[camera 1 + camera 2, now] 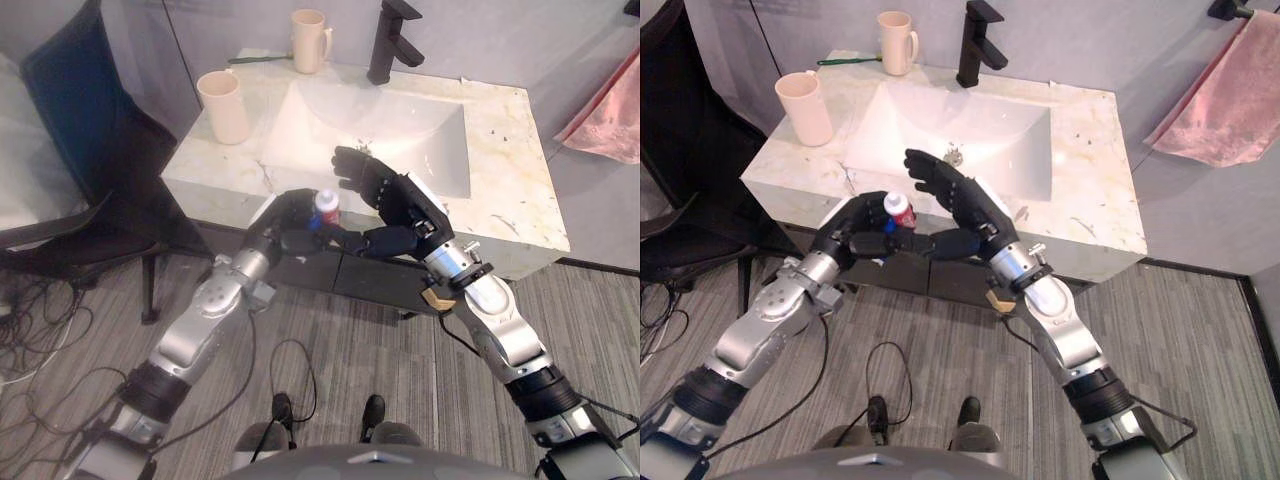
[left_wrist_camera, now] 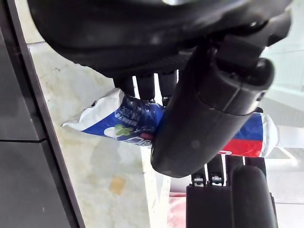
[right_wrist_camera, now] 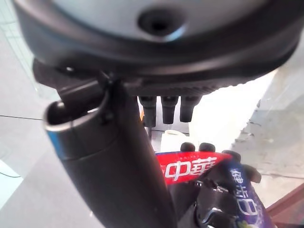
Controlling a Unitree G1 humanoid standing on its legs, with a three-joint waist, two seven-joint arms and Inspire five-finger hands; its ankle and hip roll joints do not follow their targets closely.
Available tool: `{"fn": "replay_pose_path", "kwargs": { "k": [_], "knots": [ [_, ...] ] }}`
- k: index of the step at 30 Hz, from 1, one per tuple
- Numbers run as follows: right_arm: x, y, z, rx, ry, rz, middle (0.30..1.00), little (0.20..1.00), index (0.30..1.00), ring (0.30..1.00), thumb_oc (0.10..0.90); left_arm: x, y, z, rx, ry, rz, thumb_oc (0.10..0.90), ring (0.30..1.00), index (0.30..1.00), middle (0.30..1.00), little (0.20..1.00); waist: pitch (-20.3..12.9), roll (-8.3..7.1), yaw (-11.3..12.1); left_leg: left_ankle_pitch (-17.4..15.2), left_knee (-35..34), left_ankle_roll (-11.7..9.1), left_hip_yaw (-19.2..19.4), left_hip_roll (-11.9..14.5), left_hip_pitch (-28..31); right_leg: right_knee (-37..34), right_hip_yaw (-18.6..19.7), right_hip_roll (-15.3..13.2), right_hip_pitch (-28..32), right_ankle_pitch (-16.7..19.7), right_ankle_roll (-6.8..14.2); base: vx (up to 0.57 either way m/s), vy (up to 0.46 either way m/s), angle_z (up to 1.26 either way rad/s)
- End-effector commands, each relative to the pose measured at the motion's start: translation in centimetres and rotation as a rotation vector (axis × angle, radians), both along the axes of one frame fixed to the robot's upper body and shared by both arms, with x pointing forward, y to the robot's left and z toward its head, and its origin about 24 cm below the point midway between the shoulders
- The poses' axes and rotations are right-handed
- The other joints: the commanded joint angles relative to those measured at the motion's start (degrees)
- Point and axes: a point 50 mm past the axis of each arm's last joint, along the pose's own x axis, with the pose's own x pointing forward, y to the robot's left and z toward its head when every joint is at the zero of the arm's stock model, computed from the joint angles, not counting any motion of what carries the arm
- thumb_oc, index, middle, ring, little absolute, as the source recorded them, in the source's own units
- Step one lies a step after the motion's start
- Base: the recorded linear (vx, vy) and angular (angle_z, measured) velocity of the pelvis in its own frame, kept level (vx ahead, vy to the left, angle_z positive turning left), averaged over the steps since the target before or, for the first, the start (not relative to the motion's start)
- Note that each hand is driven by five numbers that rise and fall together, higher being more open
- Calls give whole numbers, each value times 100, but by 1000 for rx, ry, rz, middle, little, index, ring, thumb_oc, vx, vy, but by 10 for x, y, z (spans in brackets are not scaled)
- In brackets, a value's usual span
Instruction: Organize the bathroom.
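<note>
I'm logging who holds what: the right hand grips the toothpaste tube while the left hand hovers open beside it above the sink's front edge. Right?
Not quite: the hands are swapped. The left wrist view shows the left hand curled round the toothpaste tube; in the left eye view the right hand hovers open beside it above the sink's front edge.

At the front edge of the marble counter, the left hand curls round a toothpaste tube, white cap up. The right hand hangs just beside it with fingers extended over the white basin. A pink cup stands left of the basin, a second cup and a black tap behind it. A pink towel hangs at right
</note>
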Motion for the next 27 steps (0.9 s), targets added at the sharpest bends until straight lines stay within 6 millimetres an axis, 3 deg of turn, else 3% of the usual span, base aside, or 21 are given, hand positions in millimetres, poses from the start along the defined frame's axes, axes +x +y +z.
{"fn": "replay_pose_path", "kwargs": {
  "k": [1,2,3,5,6,7,8,27],
  "knots": [
    [5,3,42,89,-188,64,782,782,782,782,722,18,-24,52,-94,-246,-58,400,300,300,300,300,-477,215,26,-642,87,-171,42,-276,314,312,-91,405,81,-975,449,0,0,0],
    [4,3,42,90,-189,65,766,766,766,766,711,18,-24,52,-94,-245,-58,400,300,300,300,300,-476,216,25,-642,87,-170,43,-276,315,312,-92,405,82,-976,449,0,0,0],
    [3,3,41,96,-193,68,587,587,587,587,591,18,-24,51,-93,-245,-54,400,300,300,300,300,-465,217,16,-643,92,-168,52,-279,319,317,-88,408,86,-976,451,0,0,0],
    [2,4,41,94,-198,63,540,540,540,540,560,18,-24,51,-92,-243,-52,400,300,300,300,300,-462,218,11,-644,96,-167,55,-280,323,318,-83,410,88,-975,450,0,0,0],
    [2,4,41,102,-202,64,432,432,432,432,488,18,-25,50,-91,-242,-50,400,300,300,300,300,-452,217,4,-647,102,-160,49,-286,326,322,-75,415,89,-975,447,0,0,0],
    [1,4,42,102,-205,65,387,387,387,387,458,18,-25,50,-90,-242,-48,400,300,300,300,300,-450,218,2,-648,103,-159,51,-286,327,323,-73,416,88,-975,448,0,0,0],
    [1,4,43,104,-209,65,300,300,300,300,400,18,-24,50,-88,-242,-44,400,300,300,300,300,-448,219,-6,-648,105,-158,55,-288,327,323,-66,418,86,-975,449,0,0,0],
    [-2,-12,56,131,-294,3,300,300,300,300,400,19,-16,45,-71,-231,19,400,300,300,300,300,-435,214,-47,-668,107,-142,82,-286,370,370,-26,422,75,-986,464,0,0,0]
  ]
}}
